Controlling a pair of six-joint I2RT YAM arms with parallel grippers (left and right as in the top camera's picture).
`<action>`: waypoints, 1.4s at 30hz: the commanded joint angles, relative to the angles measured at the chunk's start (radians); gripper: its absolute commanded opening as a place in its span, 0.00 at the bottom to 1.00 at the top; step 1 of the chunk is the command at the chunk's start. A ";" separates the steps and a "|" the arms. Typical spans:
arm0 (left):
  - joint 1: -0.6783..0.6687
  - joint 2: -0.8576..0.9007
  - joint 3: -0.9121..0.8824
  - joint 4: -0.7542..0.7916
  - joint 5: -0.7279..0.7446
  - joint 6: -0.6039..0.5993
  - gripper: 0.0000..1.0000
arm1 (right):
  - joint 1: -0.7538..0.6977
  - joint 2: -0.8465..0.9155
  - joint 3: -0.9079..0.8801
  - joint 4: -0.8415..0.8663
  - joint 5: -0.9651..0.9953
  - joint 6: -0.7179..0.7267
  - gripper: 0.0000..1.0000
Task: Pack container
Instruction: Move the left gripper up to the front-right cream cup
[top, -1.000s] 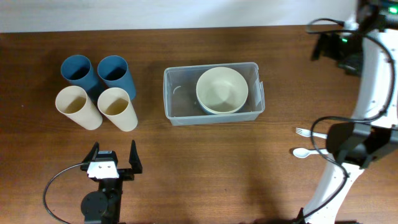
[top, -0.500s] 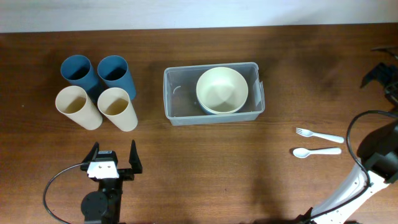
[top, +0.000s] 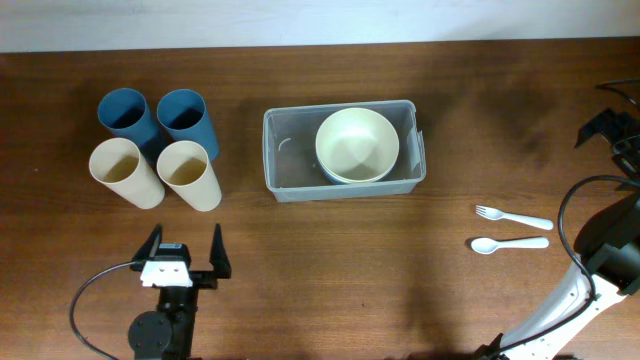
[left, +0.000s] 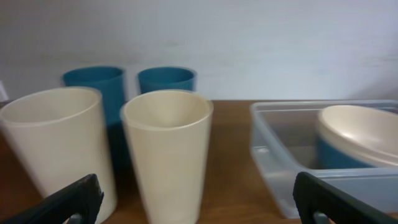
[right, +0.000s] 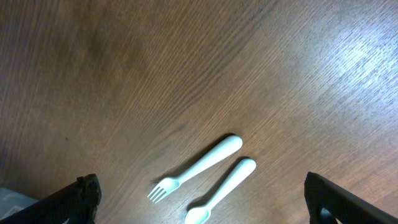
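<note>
Your left tool (top: 184, 245) gapes wide, empty, near cups (top: 187, 175). Your right tool (right: 202, 196) is wide over fork (right: 205, 163), spoon (right: 228, 185). Container (top: 285, 175) holds bowl (top: 357, 143).

A second earlier the right arm (top: 592, 272) had stretched across the right side of the table, its dark elbow lying over the handles of the white plastic fork (top: 513, 216) and the white plastic spoon (top: 509, 243). It then swung out to the right edge, so both utensils lay fully uncovered. The right gripper (top: 606, 122) left its place near the far right corner and came further right and a little nearer, half out of the overhead view. In the last half second it barely shifted.
</note>
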 joint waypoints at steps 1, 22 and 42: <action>0.006 -0.008 -0.002 0.033 0.180 0.012 1.00 | 0.003 -0.037 -0.006 0.002 0.002 0.012 0.99; 0.006 0.594 0.816 -0.344 0.465 0.213 1.00 | 0.003 -0.037 -0.006 0.002 0.002 0.012 0.99; -0.039 1.547 1.729 -1.310 0.183 0.161 1.00 | 0.003 -0.037 -0.006 0.002 0.002 0.012 0.99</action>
